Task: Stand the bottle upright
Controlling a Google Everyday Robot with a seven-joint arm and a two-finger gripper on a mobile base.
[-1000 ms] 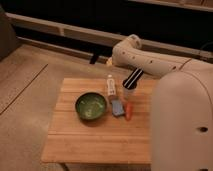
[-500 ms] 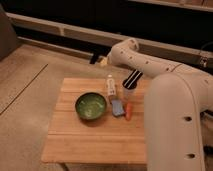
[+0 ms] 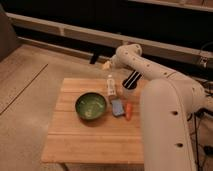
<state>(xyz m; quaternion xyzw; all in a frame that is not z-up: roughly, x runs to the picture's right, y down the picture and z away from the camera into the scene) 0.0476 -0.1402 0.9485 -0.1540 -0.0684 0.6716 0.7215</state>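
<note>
Bottle: the bottle (image 3: 110, 87) lies on its side on the wooden table (image 3: 75, 142), cap toward the far edge. It is just behind the right rim of the green bowl (image 3: 78, 103) and beside the white cup (image 3: 128, 91).
Why it matters: upright is what the task asks for. With its side on the boards, the bottle is not yet upright.
Gripper: the gripper (image 3: 101, 62) hangs beyond the table's far edge, above and behind the bottle and apart from it. Its fingers are apart and nothing is between them.
Why the gripper is there: parted jaws away from the cap suit a bottle that is still to be grasped. From that height a small movement should not knock it.
Arm: the white arm (image 3: 150, 70) reaches over the table's right side, passing above the cup and its striped sticks (image 3: 133, 78).
Neighbours: a blue block (image 3: 117, 107) and an orange carrot (image 3: 129, 111) lie in front of the bottle, near it but not touching.
Progress: judged from how things lie, the standing step looks still to be done.
Risk: the bottle is on its side, so a brush from the arm or a jolt to the table could roll it.
</note>
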